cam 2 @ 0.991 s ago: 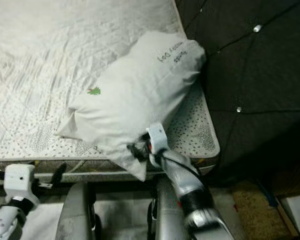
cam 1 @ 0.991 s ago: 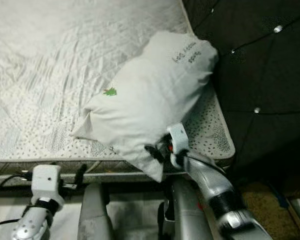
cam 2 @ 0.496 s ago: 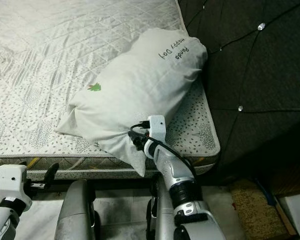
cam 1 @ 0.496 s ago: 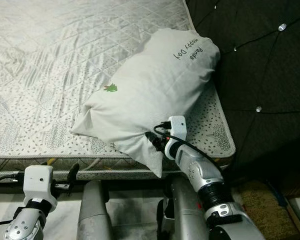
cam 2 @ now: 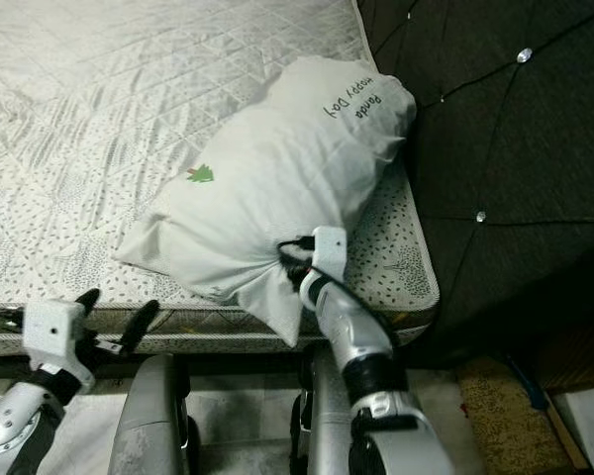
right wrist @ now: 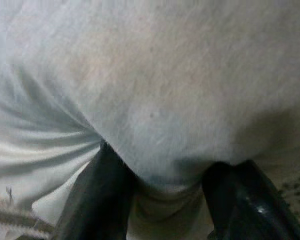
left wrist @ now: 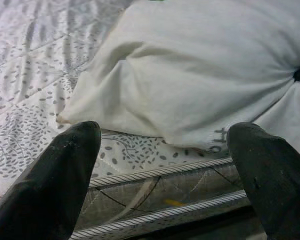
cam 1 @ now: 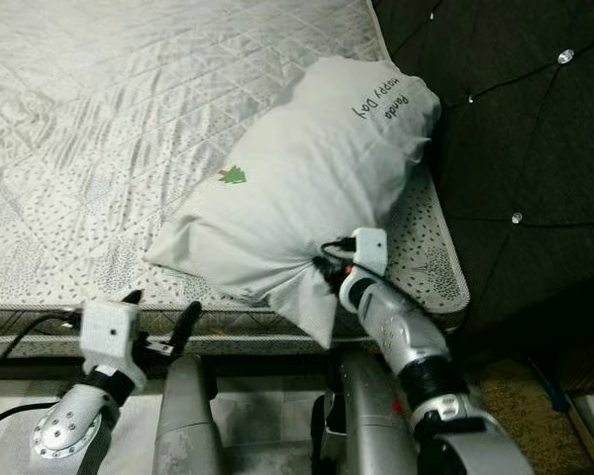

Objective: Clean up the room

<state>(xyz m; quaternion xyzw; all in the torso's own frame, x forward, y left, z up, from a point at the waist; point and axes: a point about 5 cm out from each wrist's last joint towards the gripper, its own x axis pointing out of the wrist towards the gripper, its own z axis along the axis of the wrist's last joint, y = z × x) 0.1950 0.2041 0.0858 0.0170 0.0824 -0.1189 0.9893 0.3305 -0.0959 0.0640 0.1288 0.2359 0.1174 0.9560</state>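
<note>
Right arm is stretched forward and up, its right end effector point(cam 1: 329, 274) clenched on a bunched corner of the white pillow point(cam 1: 307, 178); the left end effector point(cam 1: 158, 315) sits above the mattress edge, fingers spread. The pillow lies diagonally, printed end toward the dark tufted headboard point(cam 1: 515, 129), on the quilted grey mattress point(cam 1: 109, 129) near its corner.

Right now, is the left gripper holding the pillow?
No, the left gripper hangs open above the mattress edge, apart from the pillow.

Head eyes look down; wrist views sit close, sharing pillow point(cam 1: 307, 188)
</note>
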